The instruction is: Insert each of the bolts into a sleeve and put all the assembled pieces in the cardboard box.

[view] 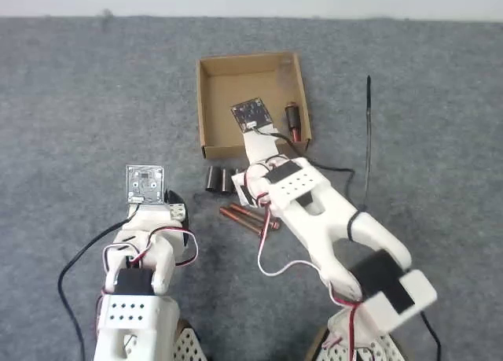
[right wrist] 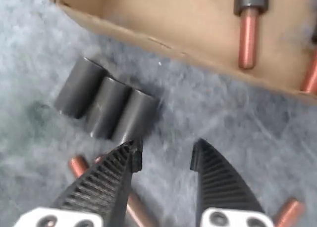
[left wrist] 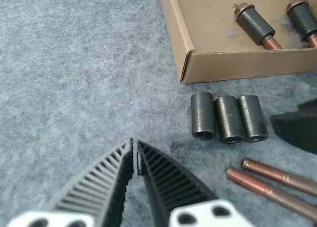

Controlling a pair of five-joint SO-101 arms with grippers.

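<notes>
Right wrist view puts the right pincer (right wrist: 166,150) with its jaws standing part open and empty, low over the grey carpet (right wrist: 223,118). Just ahead of one fingertip, towards the left arm's side, the three sleeves (right wrist: 106,106) lie touching in a row. Their long axes run away from the pincer towards the cardboard box (right wrist: 173,19), so the jaws should close across a sleeve's width rather than its length. The loose bolts (right wrist: 79,165) lie under and behind the fingers. Beyond the sleeves, past the box's near wall, rest the assembled pieces (right wrist: 246,39).

The left pincer (left wrist: 134,145) is closed on nothing. From it the sleeves (left wrist: 229,118) lie ahead and off towards the right arm, with open carpet between. The right arm is clearly nearer; I judge it needs a small sideways shift to centre on the nearest sleeve.
</notes>
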